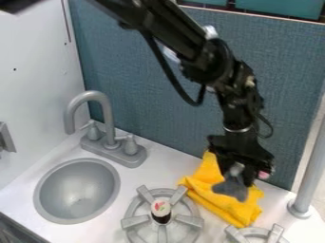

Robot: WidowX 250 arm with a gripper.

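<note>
Yellow cloth [240, 209] lies rumpled by the counter's [166, 163] back edge, toward the right corner. I, the gripper [238, 172], hang right over it, a grey thing [232, 189] at my tips. Can't tell whether my jaws are apart or clamped on it. Small white-topped container [161, 212] stands on the burner [189, 220] nearby; sink [42, 190] and tap [106, 114] left.

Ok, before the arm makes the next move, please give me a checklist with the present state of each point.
1. Gripper is over the yellow cloth: ok.
2. Grey piece at the gripper is firmly held: cannot tell.
3. Yellow cloth is spread flat: not ok, folded and rumpled.
4. Left burner is free of objects: not ok, a small white-topped object is at its centre.
</note>
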